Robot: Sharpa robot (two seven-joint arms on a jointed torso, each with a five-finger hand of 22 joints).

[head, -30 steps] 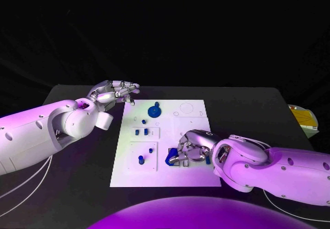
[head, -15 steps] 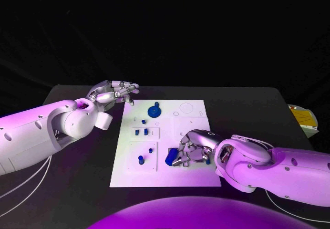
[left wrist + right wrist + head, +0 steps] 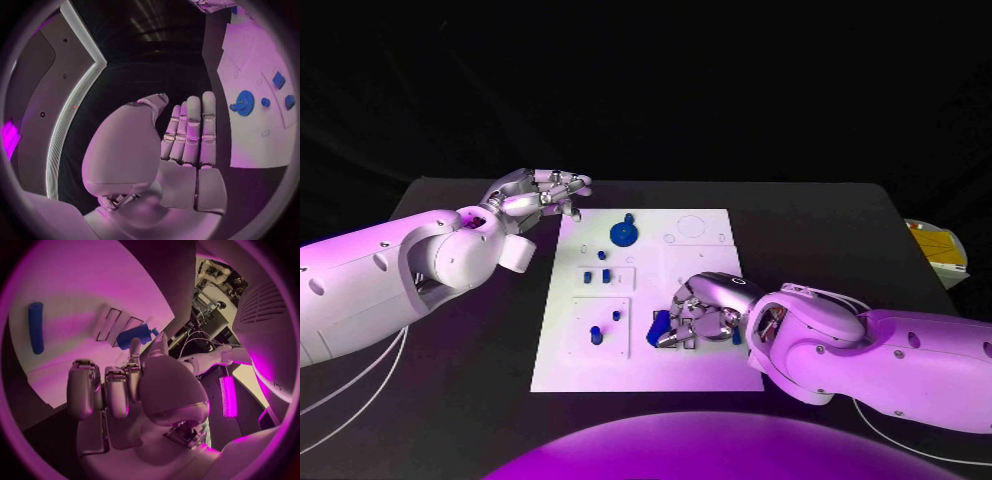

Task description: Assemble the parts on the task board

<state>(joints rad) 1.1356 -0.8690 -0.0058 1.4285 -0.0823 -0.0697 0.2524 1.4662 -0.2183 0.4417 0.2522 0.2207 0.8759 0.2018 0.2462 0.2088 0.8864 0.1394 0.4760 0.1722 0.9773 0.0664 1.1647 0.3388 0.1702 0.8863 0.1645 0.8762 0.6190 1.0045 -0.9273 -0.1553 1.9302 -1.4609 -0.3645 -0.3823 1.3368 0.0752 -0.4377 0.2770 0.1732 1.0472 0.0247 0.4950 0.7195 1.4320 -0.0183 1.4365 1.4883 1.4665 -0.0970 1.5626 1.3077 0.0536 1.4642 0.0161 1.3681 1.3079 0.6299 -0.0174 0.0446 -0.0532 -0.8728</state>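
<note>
One blue part [image 3: 656,326] lies just beside the right hand [image 3: 700,312], fingers curled in, grip unclear, on the task board [image 3: 711,365]; left hand [image 3: 538,192] empty.

The left robot hand [image 3: 181,150] fills the middle of the picture. Its fingers [image 3: 200,125] lie straight and close together, and it holds nothing. The white board [image 3: 250,140] sits at the right. On it are a round blue part [image 3: 244,103] and smaller blue parts [image 3: 279,80] nearby.
</note>
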